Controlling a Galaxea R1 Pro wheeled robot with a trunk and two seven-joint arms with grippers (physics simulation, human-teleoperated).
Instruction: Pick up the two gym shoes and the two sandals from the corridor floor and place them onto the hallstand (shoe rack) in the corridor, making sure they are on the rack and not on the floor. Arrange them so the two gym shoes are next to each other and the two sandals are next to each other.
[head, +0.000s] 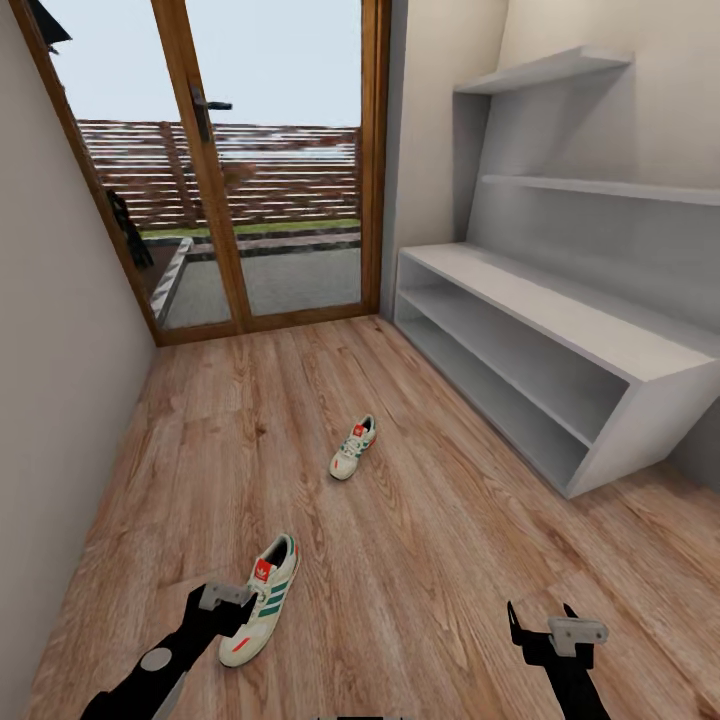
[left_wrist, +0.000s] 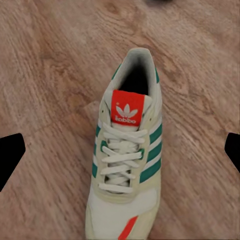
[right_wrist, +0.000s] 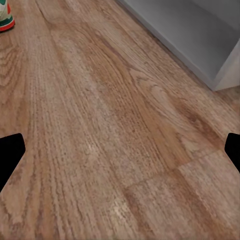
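Two white gym shoes with green stripes lie on the corridor floor (head: 430, 560). The near shoe (head: 268, 592) sits directly under my left gripper (head: 238, 620). In the left wrist view this shoe (left_wrist: 127, 165) lies lengthwise between the two wide-apart fingertips (left_wrist: 11, 155), and the left gripper (left_wrist: 120, 152) is open above it. The far shoe (head: 352, 448) rests mid-floor; its heel (right_wrist: 5, 15) shows in the right wrist view. My right gripper (head: 542, 620) hangs open over bare planks (right_wrist: 120, 150). The hallstand (head: 600, 350) stands along the right wall. The sandals are out of view.
A glazed wooden door (head: 250, 170) closes the far end of the corridor. A plain wall (head: 60, 380) runs along the left. The hallstand's near corner (right_wrist: 220, 65) lies ahead of my right gripper. Open floor stretches between the shoes and the rack.
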